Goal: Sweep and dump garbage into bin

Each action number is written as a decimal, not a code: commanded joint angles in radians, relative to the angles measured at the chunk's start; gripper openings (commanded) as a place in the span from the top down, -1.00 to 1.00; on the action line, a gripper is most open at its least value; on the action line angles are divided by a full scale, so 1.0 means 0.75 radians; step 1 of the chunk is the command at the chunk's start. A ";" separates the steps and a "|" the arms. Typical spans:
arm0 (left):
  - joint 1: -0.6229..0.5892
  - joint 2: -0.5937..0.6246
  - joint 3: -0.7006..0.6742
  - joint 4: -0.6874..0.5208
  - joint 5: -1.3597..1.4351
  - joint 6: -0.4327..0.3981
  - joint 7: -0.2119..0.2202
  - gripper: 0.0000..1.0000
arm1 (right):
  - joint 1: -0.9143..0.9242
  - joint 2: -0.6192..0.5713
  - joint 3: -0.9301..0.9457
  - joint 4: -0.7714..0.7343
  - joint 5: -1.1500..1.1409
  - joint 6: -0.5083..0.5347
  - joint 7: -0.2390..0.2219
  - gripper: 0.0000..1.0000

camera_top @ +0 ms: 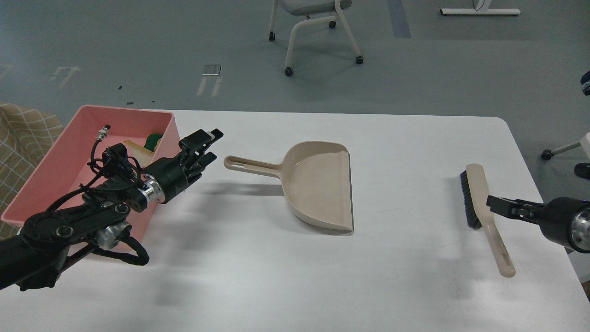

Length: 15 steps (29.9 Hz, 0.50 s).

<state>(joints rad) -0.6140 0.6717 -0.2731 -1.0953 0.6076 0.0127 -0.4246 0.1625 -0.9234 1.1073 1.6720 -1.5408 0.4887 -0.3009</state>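
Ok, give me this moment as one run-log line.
garbage: in pink bin | dustpan: empty, on table | brush: on table | left gripper: open, empty | right gripper: beside brush handle

Beige dustpan (318, 184) at table (276, 276) centre; brush (484, 212) at 3 o'clock (bristles dark); chair (313, 32) at 12.

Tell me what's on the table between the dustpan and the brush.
Nothing. In the head view, the stretch of white table between the dustpan and the brush is bare.
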 commanded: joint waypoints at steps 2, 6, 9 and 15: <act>-0.006 0.039 -0.018 -0.012 0.000 -0.019 0.000 -0.59 | 0.000 0.041 0.121 0.000 0.003 0.000 0.000 -0.99; -0.012 0.088 -0.059 -0.077 0.000 -0.025 0.000 -0.63 | 0.000 0.161 0.347 -0.002 0.007 0.000 -0.002 -1.00; -0.014 0.108 -0.098 -0.124 0.000 -0.025 0.002 -0.66 | 0.004 0.273 0.527 0.000 0.044 0.000 -0.008 -1.00; -0.077 0.156 -0.151 -0.190 -0.002 -0.027 -0.004 -0.72 | 0.018 0.466 0.794 -0.004 0.334 0.000 -0.010 -1.00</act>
<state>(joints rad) -0.6504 0.7775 -0.3748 -1.2237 0.6067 -0.0075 -0.4247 0.1673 -0.6169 1.6365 1.6706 -1.3986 0.4887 -0.3076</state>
